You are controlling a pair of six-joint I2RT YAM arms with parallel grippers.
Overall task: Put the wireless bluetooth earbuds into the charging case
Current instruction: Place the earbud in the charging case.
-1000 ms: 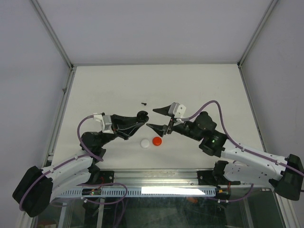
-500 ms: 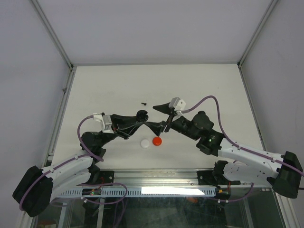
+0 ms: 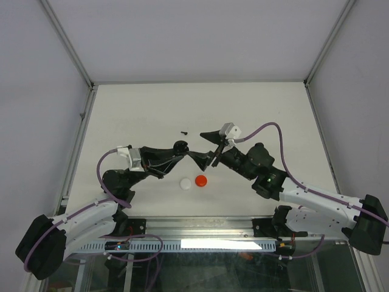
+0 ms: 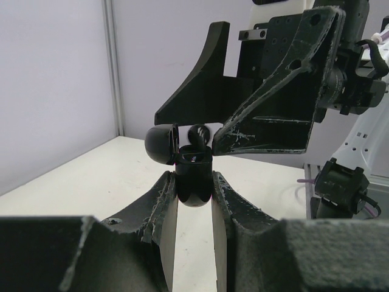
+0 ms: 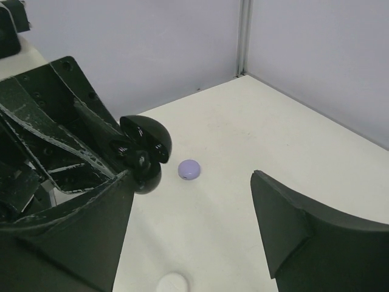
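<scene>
My left gripper is shut on the lower half of a small round black charging case, held above the table. Its lid is hinged open. A small black curved piece sits at the case's mouth; I cannot tell whether it is an earbud. My right gripper is open right next to the case, with one finger above its mouth. A tiny black earbud lies on the table behind the grippers.
A white round case and a red round case lie on the table in front of the grippers. A lavender round case lies beyond my right gripper's fingers. Walls and a metal frame close in the white table.
My right gripper has moved slightly toward the back, beside the held case, and opened wider. The left gripper has kept still with the case in it.
</scene>
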